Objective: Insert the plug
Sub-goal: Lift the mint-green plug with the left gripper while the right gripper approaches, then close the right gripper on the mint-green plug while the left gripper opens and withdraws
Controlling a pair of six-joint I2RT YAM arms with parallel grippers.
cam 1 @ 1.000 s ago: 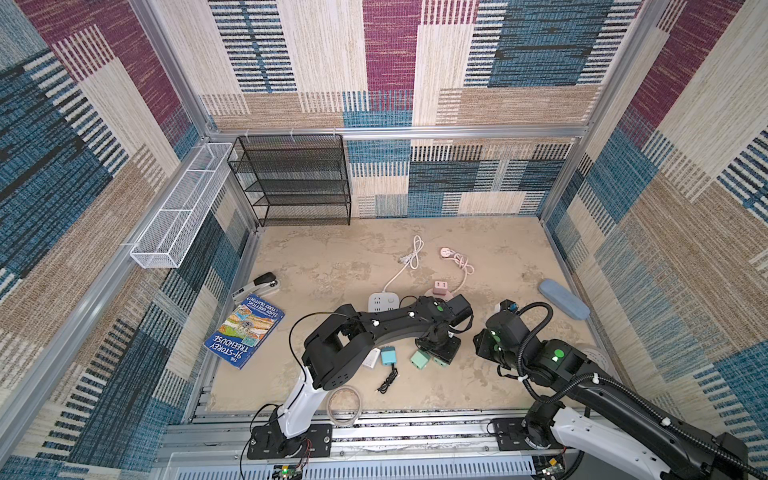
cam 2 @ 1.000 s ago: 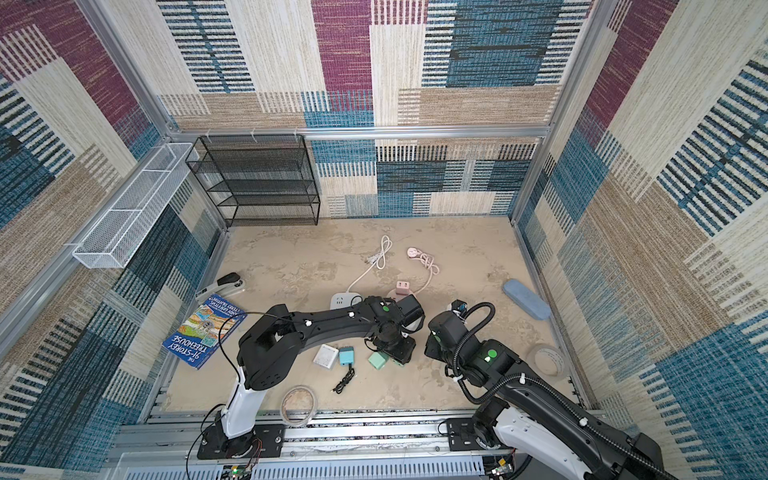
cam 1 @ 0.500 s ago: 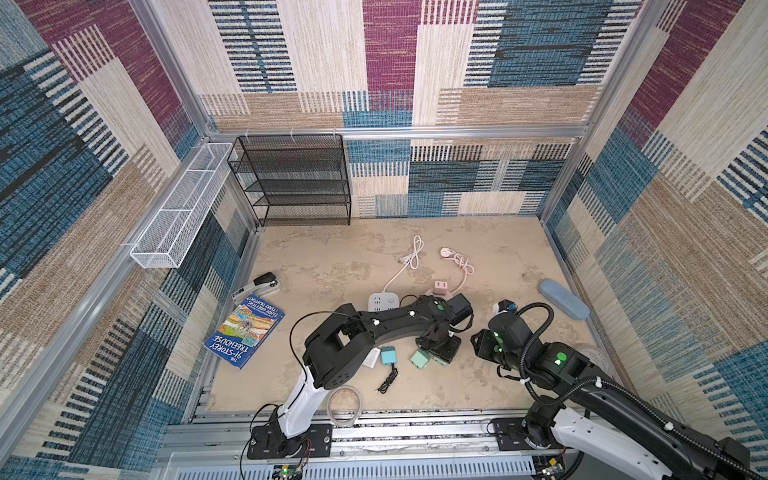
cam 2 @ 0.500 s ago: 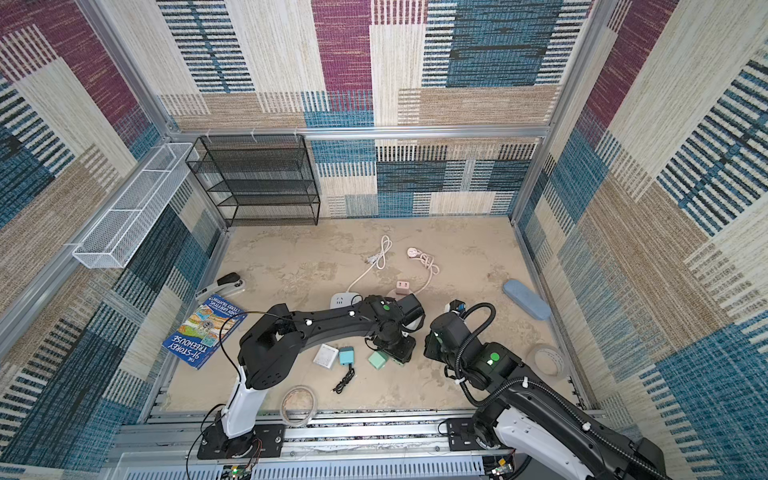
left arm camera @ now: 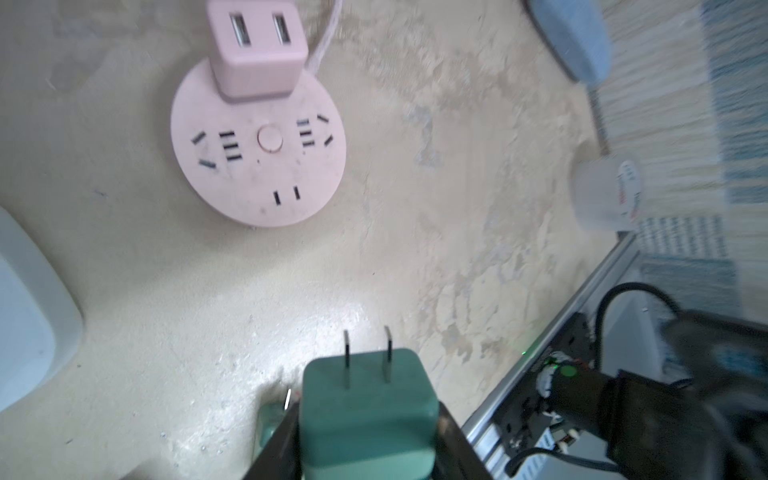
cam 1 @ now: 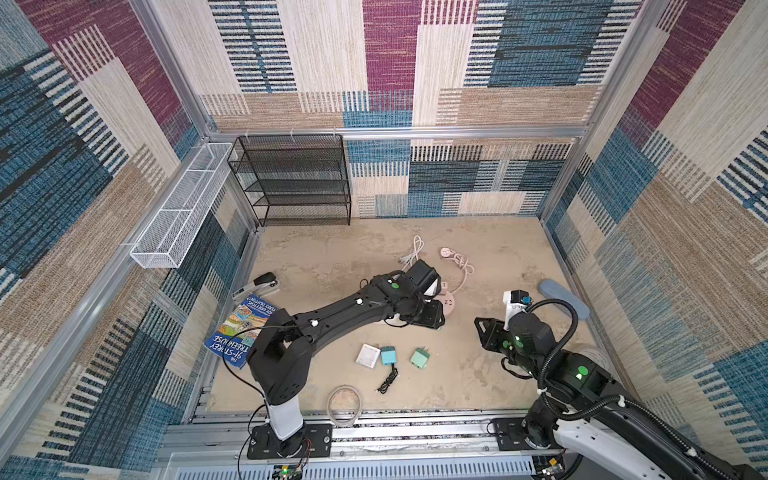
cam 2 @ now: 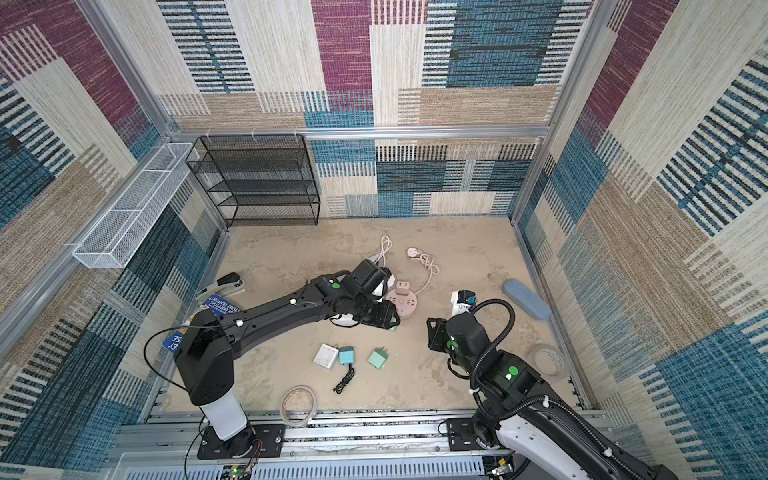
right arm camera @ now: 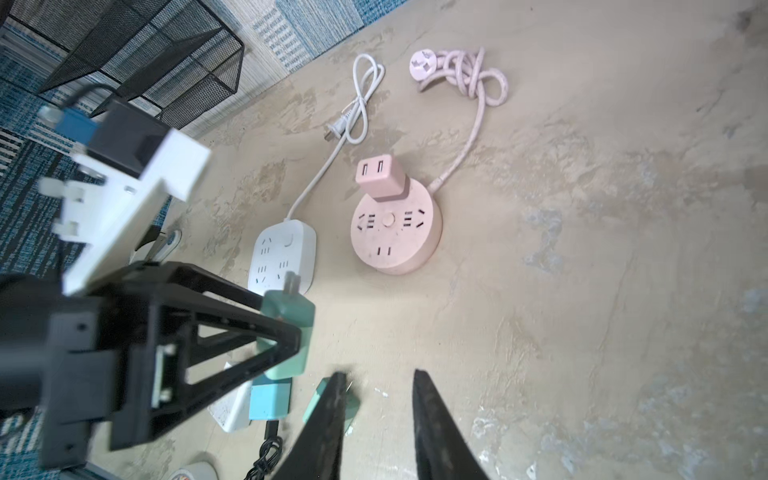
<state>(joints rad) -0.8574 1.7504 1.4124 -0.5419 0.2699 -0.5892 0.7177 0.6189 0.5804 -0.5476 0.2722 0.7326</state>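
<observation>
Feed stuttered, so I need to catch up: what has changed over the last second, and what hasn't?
The left gripper, clamped on the green plug, has moved back from the teal charger toward the pink round power strip. No new grasp or release is visible. The right gripper barely shifted. The strip and the charger stayed put.

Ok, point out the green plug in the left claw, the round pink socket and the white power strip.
green plug [left arm camera: 368, 399], left wrist view, its pronged face.
round pink socket [left arm camera: 249, 187], left wrist view, bare top between slots.
white power strip [right arm camera: 277, 254], right wrist view, its top face.
</observation>
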